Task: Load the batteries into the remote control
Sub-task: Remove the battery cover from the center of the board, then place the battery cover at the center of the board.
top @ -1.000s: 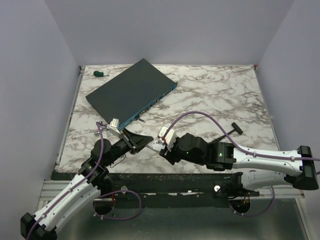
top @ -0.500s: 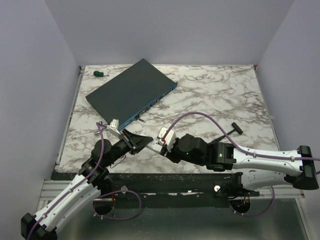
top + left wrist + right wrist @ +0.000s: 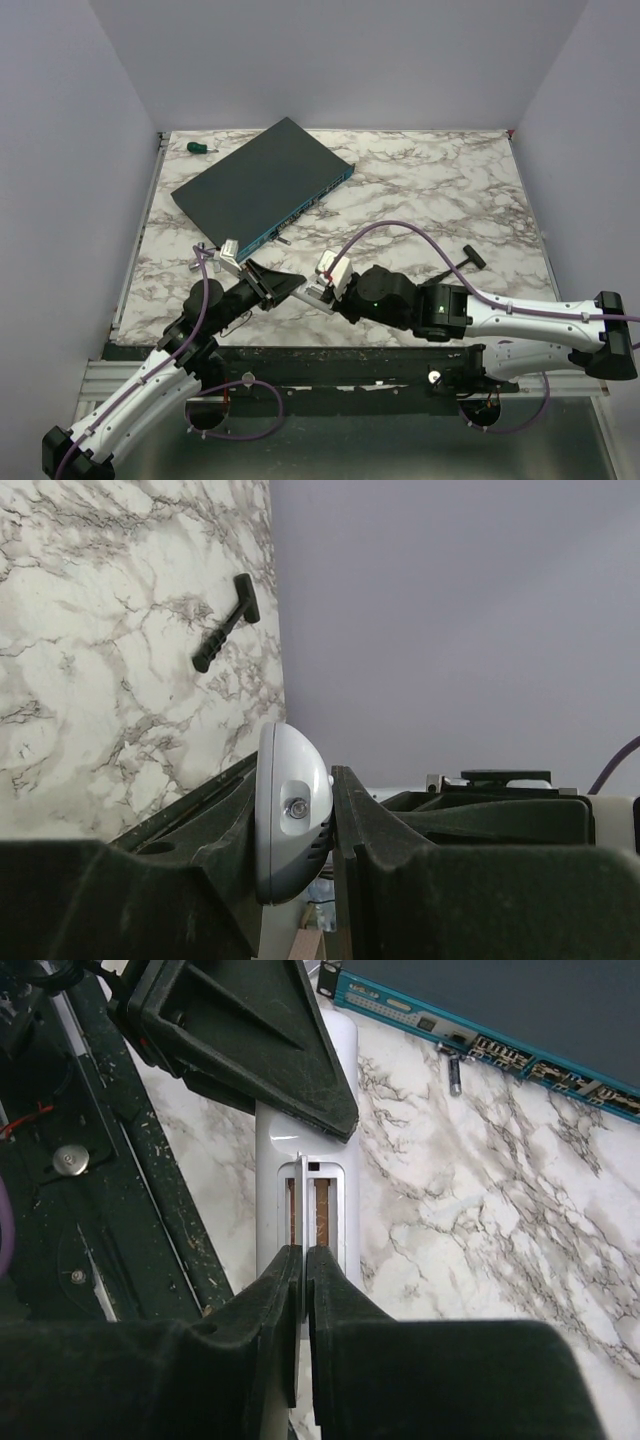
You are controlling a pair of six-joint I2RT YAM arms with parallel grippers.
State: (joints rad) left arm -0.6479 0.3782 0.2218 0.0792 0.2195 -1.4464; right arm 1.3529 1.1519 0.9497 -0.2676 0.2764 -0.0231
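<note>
The white remote control [image 3: 275,1160] is held off the table by my left gripper [image 3: 250,1050], which is shut on its far end. In the left wrist view the remote's rounded end [image 3: 290,810] sits clamped between the dark fingers of that gripper [image 3: 297,780]. Its battery compartment [image 3: 322,1215] faces up, open, with two empty brownish slots. My right gripper [image 3: 303,1252] is over the near end of the compartment, jaws shut with only a thin white strip showing between them. From above, both grippers [image 3: 288,285] [image 3: 322,292] meet at the remote [image 3: 310,291]. A small dark cylinder [image 3: 455,1070] lies by the network box.
The large dark network box [image 3: 262,185] lies at the back left, ports toward me. A black T-shaped tool [image 3: 468,259] lies at right and also shows in the left wrist view [image 3: 224,624]. A green screwdriver [image 3: 200,147] is at the far left corner. The table's near edge is just below the grippers.
My right gripper has closed its jaws. The remote and left gripper have stayed in place.
</note>
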